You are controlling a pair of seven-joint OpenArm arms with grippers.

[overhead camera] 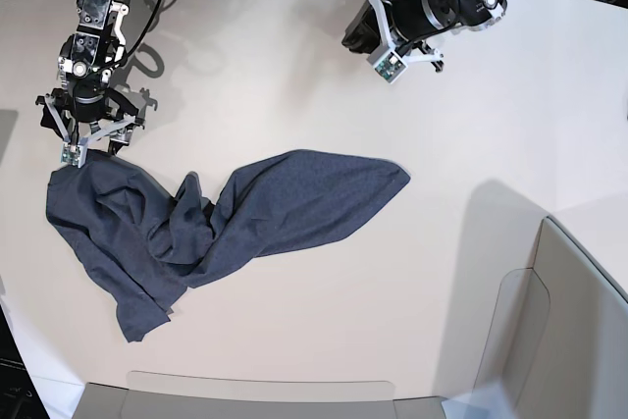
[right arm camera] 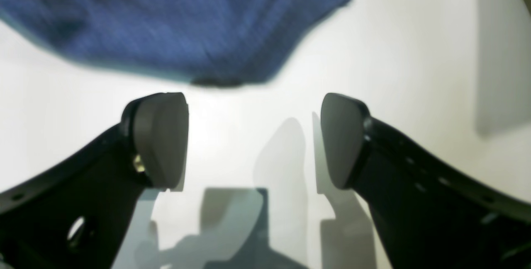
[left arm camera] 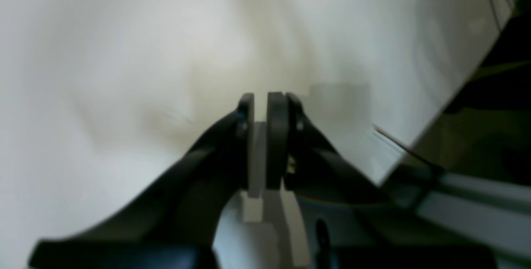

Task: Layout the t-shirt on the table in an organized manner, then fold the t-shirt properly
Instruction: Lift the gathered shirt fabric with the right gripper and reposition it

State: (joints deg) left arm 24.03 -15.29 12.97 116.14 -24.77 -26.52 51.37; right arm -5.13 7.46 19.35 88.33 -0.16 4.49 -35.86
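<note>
While the t-shirt (overhead camera: 211, 228) lies crumpled across the left and centre of the base view, twisted at its middle and far from flat, the table (overhead camera: 471, 125) around it is bare. At the shirt's upper-left corner the right gripper (overhead camera: 86, 144) hovers with jaws spread wide and nothing in them, seemingly lined up to take that edge. Up at the top right, well apart from the cloth, the left gripper (left arm camera: 265, 107) is almost closed and grips nothing, apparently parked clear.
</note>
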